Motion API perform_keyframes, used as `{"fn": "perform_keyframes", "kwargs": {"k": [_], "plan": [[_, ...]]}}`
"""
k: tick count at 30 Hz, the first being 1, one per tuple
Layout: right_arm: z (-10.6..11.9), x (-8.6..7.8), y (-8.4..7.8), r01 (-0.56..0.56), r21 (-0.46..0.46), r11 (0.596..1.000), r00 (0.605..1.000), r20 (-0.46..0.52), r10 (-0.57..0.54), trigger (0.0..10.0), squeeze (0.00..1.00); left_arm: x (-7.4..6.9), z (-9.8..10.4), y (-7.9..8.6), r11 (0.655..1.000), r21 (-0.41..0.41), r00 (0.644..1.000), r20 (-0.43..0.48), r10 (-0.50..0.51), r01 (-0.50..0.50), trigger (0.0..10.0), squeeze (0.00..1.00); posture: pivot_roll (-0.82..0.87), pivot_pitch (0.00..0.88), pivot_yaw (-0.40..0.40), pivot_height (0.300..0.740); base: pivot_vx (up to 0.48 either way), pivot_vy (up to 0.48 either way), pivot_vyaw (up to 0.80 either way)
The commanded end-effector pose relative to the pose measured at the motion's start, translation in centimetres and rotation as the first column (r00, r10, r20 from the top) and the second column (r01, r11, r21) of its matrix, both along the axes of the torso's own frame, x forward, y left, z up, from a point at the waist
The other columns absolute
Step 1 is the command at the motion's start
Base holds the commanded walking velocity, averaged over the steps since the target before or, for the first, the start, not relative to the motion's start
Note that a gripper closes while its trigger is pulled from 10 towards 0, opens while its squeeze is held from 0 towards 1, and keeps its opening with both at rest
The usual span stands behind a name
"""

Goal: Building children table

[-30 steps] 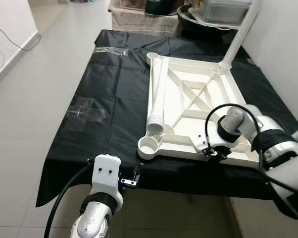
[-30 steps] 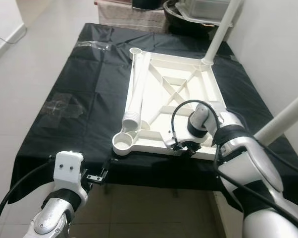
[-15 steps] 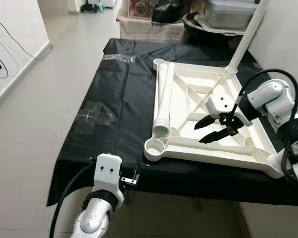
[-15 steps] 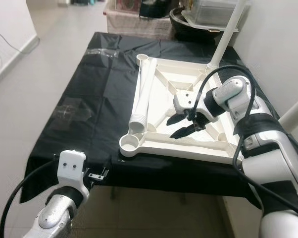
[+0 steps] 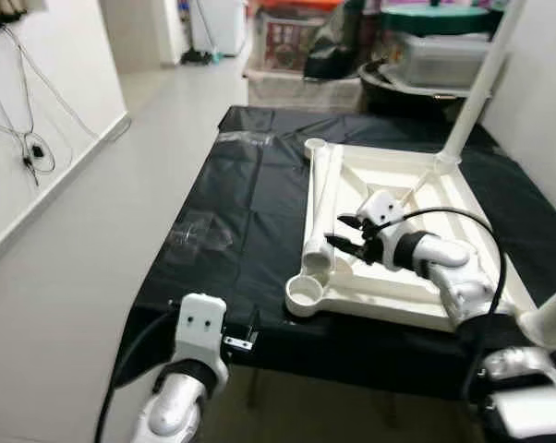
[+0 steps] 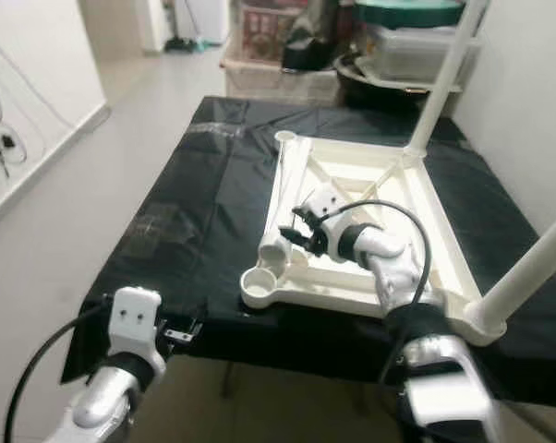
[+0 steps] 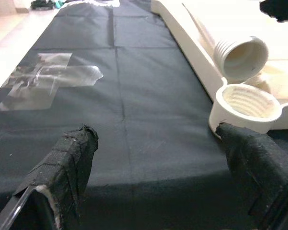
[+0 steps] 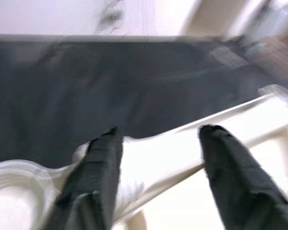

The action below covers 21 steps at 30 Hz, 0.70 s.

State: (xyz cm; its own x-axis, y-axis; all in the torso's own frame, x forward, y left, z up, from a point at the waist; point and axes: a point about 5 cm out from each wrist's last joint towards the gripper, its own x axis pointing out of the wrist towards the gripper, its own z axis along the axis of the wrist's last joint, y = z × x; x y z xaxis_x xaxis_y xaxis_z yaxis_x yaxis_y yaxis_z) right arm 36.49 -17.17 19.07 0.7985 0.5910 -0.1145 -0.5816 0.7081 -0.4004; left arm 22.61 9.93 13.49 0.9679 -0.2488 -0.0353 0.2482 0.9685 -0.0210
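Jaws of right gripper [image 5: 344, 242] spread, above loose white plastic table leg [image 5: 323, 208]; leg lies along left edge of upturned white tabletop frame [image 6: 444, 231], threaded end beside near-left corner socket [image 7: 248, 100]. Left gripper [image 7: 153, 167] released, idle at cloth's near edge.

One upturned white tabletop [image 5: 403, 235] on one black-covered desk [image 5: 232, 231]. Table legs: two standing in corner sockets [image 5: 477, 88] [image 6: 527, 272], one lying loose [image 5: 322, 208]. One empty corner socket [image 5: 306, 291] in front. Two patches of clear tape [image 5: 197, 235].
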Motion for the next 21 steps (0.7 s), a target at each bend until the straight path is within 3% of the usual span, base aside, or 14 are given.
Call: {"fn": "perform_keyframes", "kwargs": {"k": [1,4,5,9,14,21], "plan": [[0.1,-0.1,-0.2,0.032,-0.009,0.999,0.999,0.009,-0.032,10.0,1.00,-0.1,-0.2,0.1,1.000,0.006,1.000,-0.005,-0.003,0.003,10.0,0.00,0.10,0.019,-0.050,0.740,0.000,0.000,0.00],[-0.5,-1.5,0.4,0.063,0.020,0.998,0.997,0.034,-0.063,10.0,1.00,-0.3,-0.2,0.1,1.000,0.003,1.000,-0.005,-0.002,0.002,10.0,0.00,0.09,0.019,-0.047,0.740,0.000,0.000,0.00],[-0.5,-2.0,0.7,0.060,0.029,0.998,0.998,0.035,-0.061,10.0,0.00,-0.3,-0.2,0.2,1.000,0.001,1.000,-0.005,-0.003,0.003,10.0,0.00,0.09,0.019,-0.044,0.740,0.000,0.000,0.00],[-0.4,-2.4,1.0,0.050,0.030,0.998,0.998,0.036,-0.051,10.0,0.00,-0.4,-0.2,0.2,1.000,-0.001,1.000,-0.005,-0.004,0.004,10.0,0.00,0.09,0.022,-0.041,0.740,0.000,0.000,0.00],[-1.1,-3.6,2.6,0.031,0.008,0.999,0.999,0.037,-0.032,10.0,0.00,-0.4,-0.1,0.2,1.000,-0.004,1.000,-0.001,-0.007,0.007,10.0,0.00,0.10,0.037,-0.043,0.740,0.000,0.000,0.00],[-2.0,-4.6,4.3,0.092,-0.041,0.995,0.994,0.054,-0.090,10.0,0.00,-0.6,0.1,0.2,1.000,-0.006,1.000,0.006,-0.006,0.006,10.0,0.00,0.10,0.051,-0.041,0.740,0.000,0.000,0.00]]}}
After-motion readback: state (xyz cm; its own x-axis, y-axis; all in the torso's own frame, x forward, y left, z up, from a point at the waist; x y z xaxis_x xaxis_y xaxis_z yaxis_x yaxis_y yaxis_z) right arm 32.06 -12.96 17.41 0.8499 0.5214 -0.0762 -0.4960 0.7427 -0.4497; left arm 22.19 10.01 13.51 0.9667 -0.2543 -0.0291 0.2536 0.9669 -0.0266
